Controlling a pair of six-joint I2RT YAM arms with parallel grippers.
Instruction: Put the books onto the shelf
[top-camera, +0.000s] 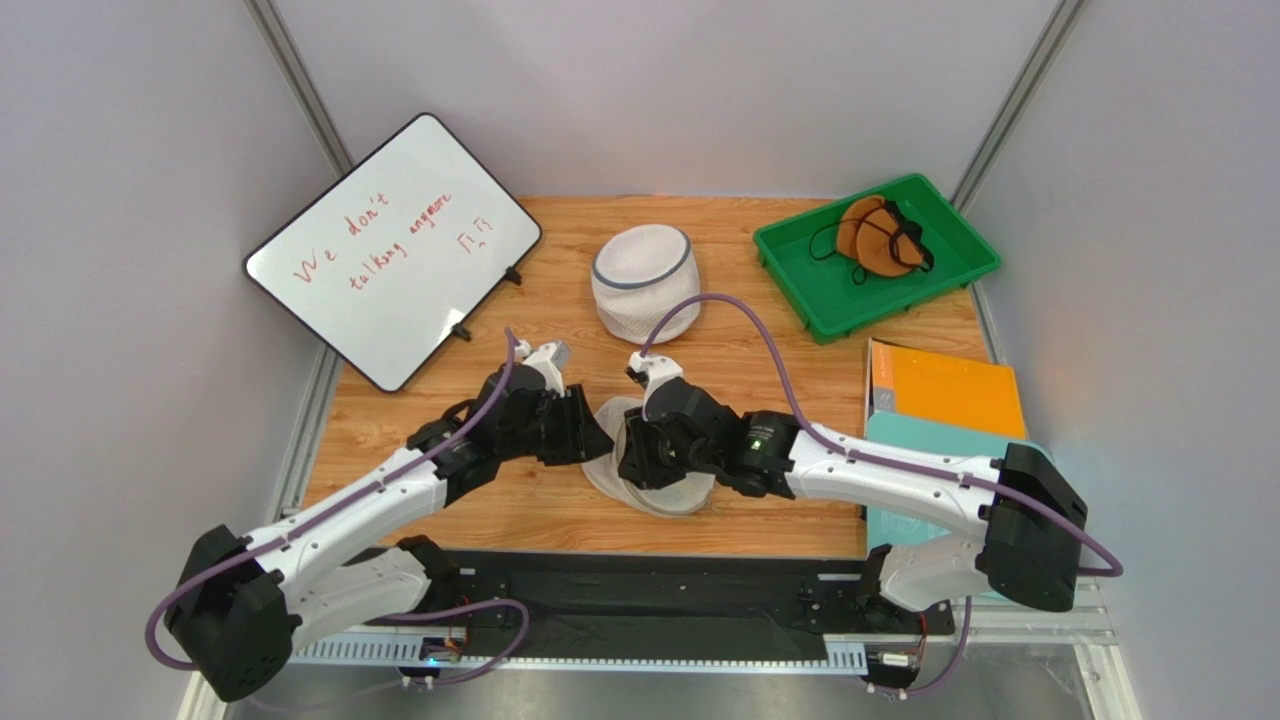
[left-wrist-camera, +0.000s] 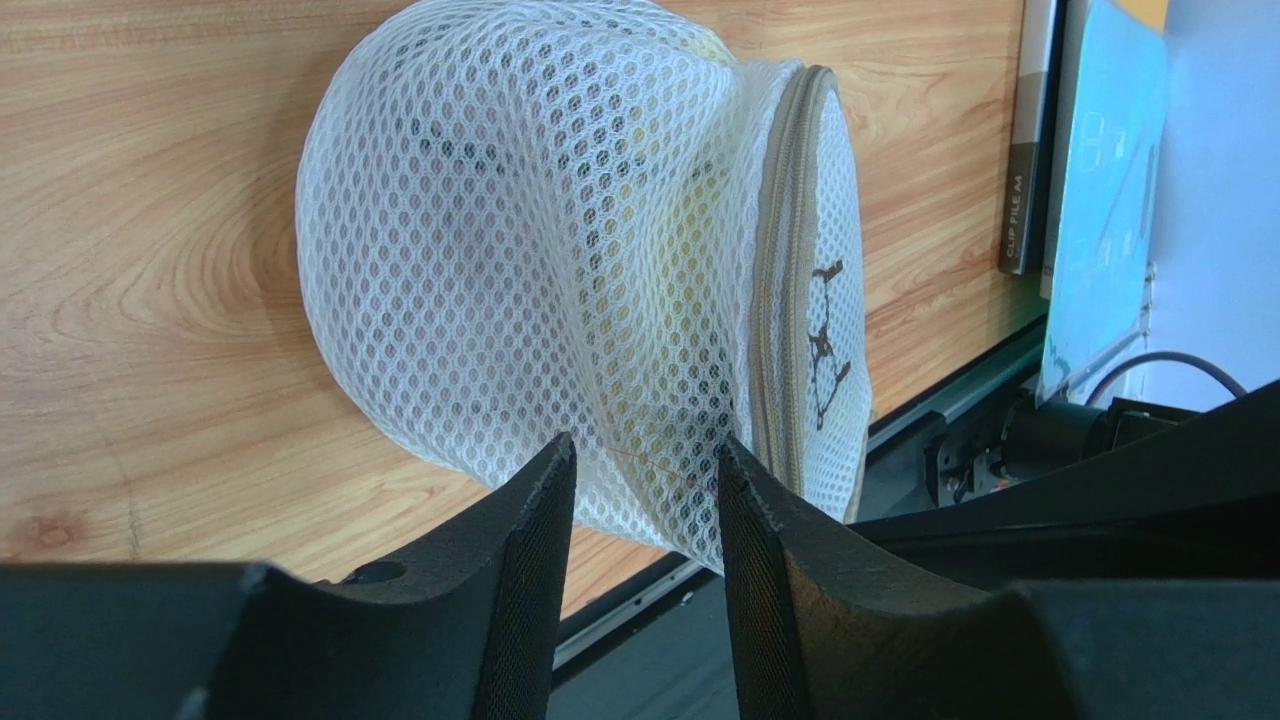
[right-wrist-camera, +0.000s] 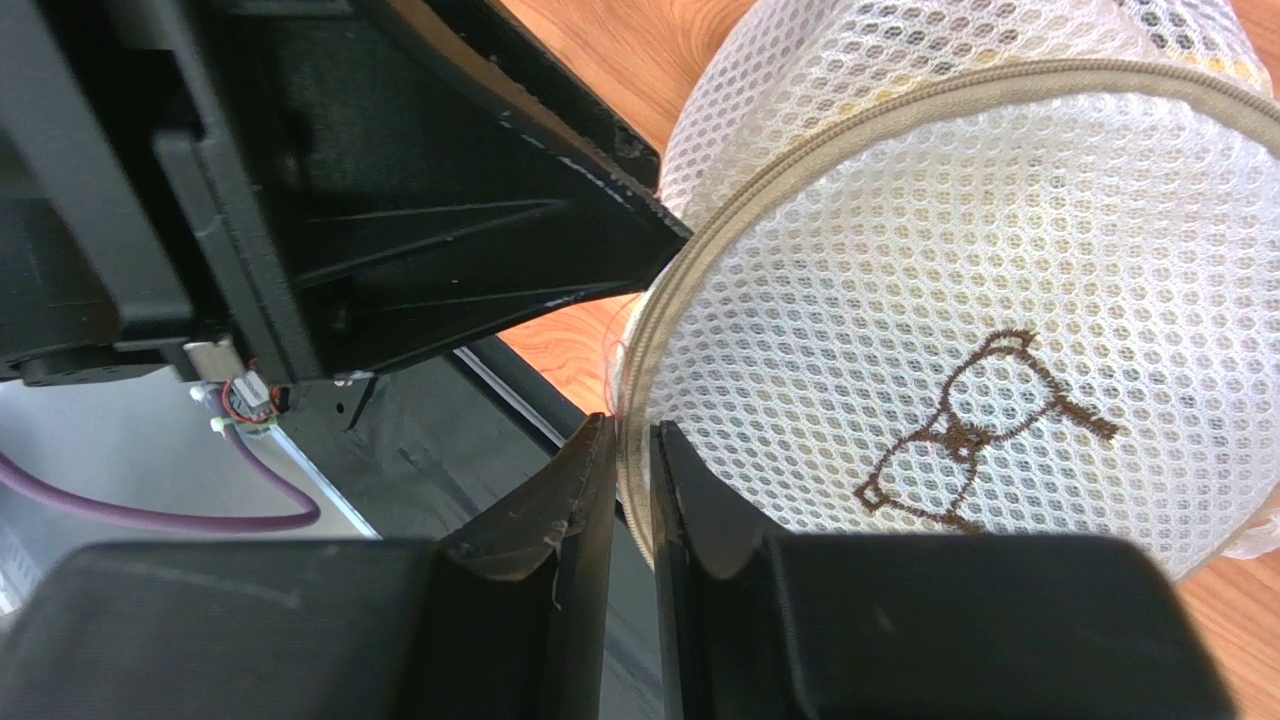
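Note:
An orange book (top-camera: 947, 387) and a teal one (top-camera: 920, 446) lie stacked at the table's right edge; their edges (left-wrist-camera: 1104, 180) show in the left wrist view. No shelf is in view. Both grippers are on a white mesh zip bag (top-camera: 672, 491) lying at mid-table. My left gripper (top-camera: 589, 435) (left-wrist-camera: 646, 447) has a fold of the bag's side wall (left-wrist-camera: 556, 225) between its fingertips. My right gripper (top-camera: 639, 450) (right-wrist-camera: 631, 428) is shut on the bag's beige zipper rim, beside the round face with a brown bear outline (right-wrist-camera: 977, 435).
A second white mesh bag (top-camera: 646, 282) stands upright at the back middle. A green tray (top-camera: 804, 255) at the back right holds a brown item (top-camera: 879, 236). A whiteboard (top-camera: 394, 248) with red writing leans at the back left.

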